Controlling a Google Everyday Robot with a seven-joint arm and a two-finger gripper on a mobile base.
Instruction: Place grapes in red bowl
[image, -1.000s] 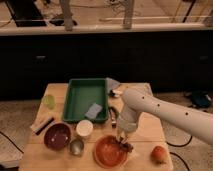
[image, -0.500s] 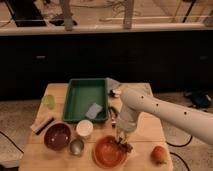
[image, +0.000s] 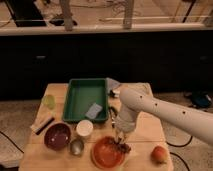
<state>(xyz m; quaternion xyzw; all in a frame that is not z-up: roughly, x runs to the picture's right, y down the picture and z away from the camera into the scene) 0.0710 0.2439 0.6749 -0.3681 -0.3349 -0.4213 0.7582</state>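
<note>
The red bowl (image: 106, 153) sits at the front middle of the wooden table. The grapes (image: 123, 147), a small dark cluster, lie at the bowl's right rim, right under my gripper (image: 120, 139). My white arm (image: 165, 112) reaches in from the right and points down over the bowl's right edge. Whether the grapes rest inside the bowl or hang from the gripper is unclear.
A dark purple bowl (image: 57, 135), a small metal cup (image: 76, 146) and a white cup (image: 84, 128) stand left of the red bowl. A green tray (image: 75, 100) holds a blue sponge (image: 93, 110). An orange-red fruit (image: 159, 154) lies at the front right. A green item (image: 48, 101) sits at the left.
</note>
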